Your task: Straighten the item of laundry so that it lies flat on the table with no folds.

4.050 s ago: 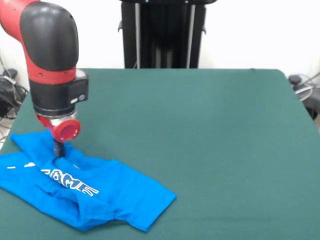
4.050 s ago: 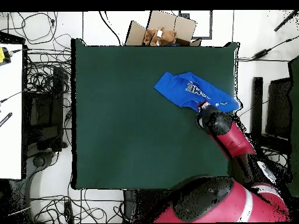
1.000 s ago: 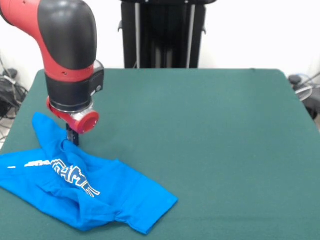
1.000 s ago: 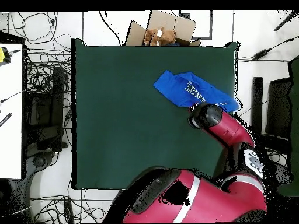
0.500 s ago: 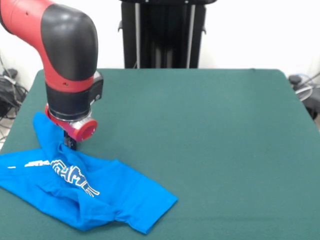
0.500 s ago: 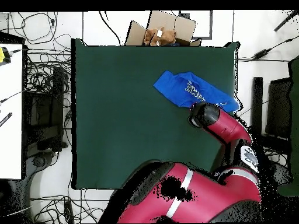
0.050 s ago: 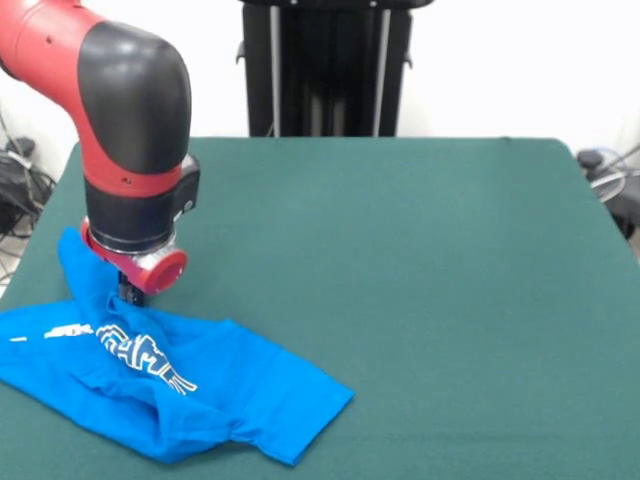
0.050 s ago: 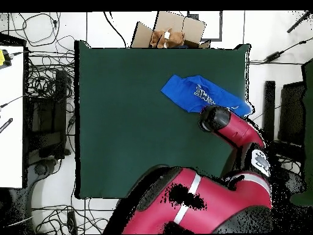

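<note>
The item of laundry [image 7: 230,390], a bright blue T-shirt with white lettering, lies crumpled and folded at the table's [image 7: 420,260] near left corner. My gripper [image 7: 128,293] comes straight down onto its upper part, just right of a raised flap of fabric, and looks shut on the cloth there. Fabric bunches up in a ridge toward the gripper. Seen from overhead, the T-shirt [image 8: 195,92] lies near the green table's [image 8: 134,122] upper right corner. The arm's wrist [image 8: 214,118] covers the shirt's lower edge and hides the gripper.
An open cardboard box [image 8: 171,33] sits just beyond the table's top edge in the overhead view. Cables and a white desk [image 8: 12,110] lie along the left side. The red arm [image 8: 238,138] reaches in over the right edge.
Over the last second the gripper moved slightly left and lower, and the raised flap and lettering shifted left with it. Four seconds ago the flap lay flatter.
</note>
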Tool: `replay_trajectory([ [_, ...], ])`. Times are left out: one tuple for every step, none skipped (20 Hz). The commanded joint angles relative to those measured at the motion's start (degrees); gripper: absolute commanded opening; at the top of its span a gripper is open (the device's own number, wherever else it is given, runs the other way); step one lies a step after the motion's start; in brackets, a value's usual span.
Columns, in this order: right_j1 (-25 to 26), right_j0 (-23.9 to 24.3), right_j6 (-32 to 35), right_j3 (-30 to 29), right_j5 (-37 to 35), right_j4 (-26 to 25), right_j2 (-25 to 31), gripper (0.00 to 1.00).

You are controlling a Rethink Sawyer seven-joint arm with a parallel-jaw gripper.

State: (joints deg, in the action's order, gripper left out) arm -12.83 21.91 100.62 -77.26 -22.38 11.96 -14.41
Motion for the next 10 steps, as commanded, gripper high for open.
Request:
replay_trajectory([
  [11.97,3.14,3.56,6.70,11.10,-4.02,4.42,0.00],
  [11.63,3.57,3.80,6.45,10.54,-4.14,5.25,0.00],
  [11.41,3.66,3.98,6.32,10.08,-4.23,5.60,0.00],
  [10.91,3.92,4.30,5.89,9.27,-4.00,6.50,0.00],
  [10.60,4.11,4.49,5.55,9.02,-3.82,7.15,0.00],
  [9.94,4.52,4.91,4.67,8.79,-3.21,8.50,0.00],
  [9.52,4.69,5.14,4.15,8.70,-2.86,9.26,0.00],
  [8.66,5.32,5.37,3.14,8.53,-2.10,11.16,0.00],
  [7.90,5.56,5.63,2.26,8.57,-1.65,12.55,0.00],
  [7.13,5.81,5.89,1.37,8.61,-1.19,13.94,0.00],
])
